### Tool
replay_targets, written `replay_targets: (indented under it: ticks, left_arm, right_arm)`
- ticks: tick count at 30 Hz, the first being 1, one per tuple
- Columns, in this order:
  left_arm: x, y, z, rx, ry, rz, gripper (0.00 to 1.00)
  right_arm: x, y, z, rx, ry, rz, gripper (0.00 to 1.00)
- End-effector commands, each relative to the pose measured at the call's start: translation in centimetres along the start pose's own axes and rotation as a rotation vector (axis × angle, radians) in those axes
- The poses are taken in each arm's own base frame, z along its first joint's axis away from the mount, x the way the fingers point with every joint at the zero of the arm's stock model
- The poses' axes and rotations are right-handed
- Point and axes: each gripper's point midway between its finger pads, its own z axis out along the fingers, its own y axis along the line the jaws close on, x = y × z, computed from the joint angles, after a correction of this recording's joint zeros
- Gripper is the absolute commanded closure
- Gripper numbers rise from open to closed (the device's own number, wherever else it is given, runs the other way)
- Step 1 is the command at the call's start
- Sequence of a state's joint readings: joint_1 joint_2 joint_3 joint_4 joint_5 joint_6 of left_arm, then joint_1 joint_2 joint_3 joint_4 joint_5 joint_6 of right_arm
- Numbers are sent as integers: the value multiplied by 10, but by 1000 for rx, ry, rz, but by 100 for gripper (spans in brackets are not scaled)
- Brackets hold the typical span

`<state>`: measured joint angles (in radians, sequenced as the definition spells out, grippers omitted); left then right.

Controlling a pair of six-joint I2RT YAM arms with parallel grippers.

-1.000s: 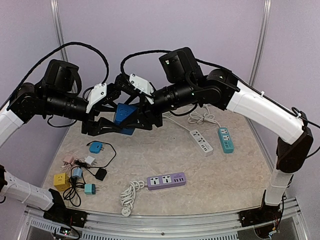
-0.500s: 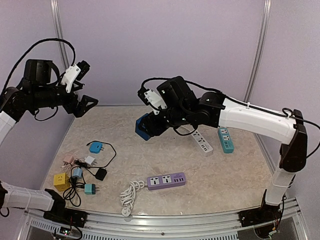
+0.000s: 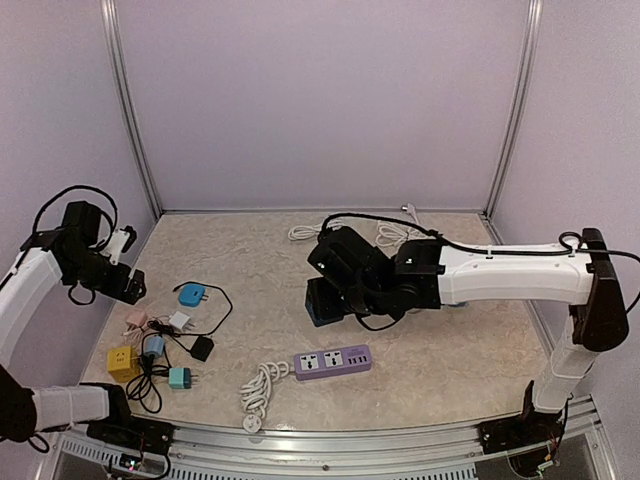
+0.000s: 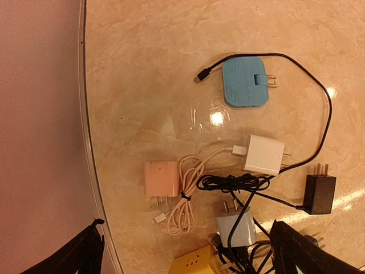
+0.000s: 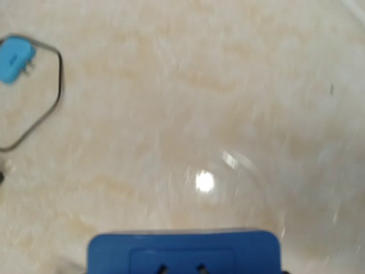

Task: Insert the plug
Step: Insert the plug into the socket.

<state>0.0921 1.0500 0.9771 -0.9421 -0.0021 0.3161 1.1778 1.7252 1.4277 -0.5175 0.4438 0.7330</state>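
My right gripper (image 3: pixel 325 300) is shut on a dark blue plug adapter (image 3: pixel 320 301) and holds it low over the table, just behind the purple power strip (image 3: pixel 332 361). In the right wrist view the blue adapter (image 5: pixel 183 251) fills the bottom edge with two socket slots showing; the view is blurred and my fingers are hidden behind the adapter. My left gripper (image 3: pixel 127 286) is open and empty at the far left, above the pile of chargers. Its dark fingertips (image 4: pixel 80 257) stand wide apart at the bottom corners.
The chargers on the left are light blue (image 4: pixel 245 81), white (image 4: pixel 263 154), pink with a coiled cable (image 4: pixel 161 178), a black adapter (image 4: pixel 320 194), grey-blue (image 4: pixel 236 225) and a yellow cube (image 3: pixel 122 362). The purple strip's white cord (image 3: pixel 262 388) is coiled. White cables (image 3: pixel 300 232) lie at the back.
The left arm has swung away from the blue adapter, down and left to over the charger pile. The right arm has carried the adapter down toward the table near the purple strip.
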Motion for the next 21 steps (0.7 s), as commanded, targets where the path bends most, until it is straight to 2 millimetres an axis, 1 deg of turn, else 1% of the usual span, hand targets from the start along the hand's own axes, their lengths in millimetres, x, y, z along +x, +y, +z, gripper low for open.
replay_targets:
  ticks: [1,4,7,9,13,17,21]
  left_arm:
    - [-21,-5,-7,21,-175,-61,1]
    - [-20,-11,-11,42,-219,-25,1]
    - [-17,-10,-21,21,-241,-9,1]
    - [-17,-13,-28,27,-266,-3,1]
    - [-16,-16,-34,30,-315,2,1]
    - [-15,-17,-35,33,-325,9,1]
    - [-15,-17,-31,39,-307,8,1]
  right_arm:
    - [32,4,0,59,27,116,100]
    - [57,10,-2,101,68,104,100]
    - [75,10,-3,114,95,108,100]
    - [81,9,-2,113,96,102,100]
    - [89,0,2,154,103,78,100]
    - [96,4,9,128,117,69,100]
    - [98,-6,10,162,104,58,100]
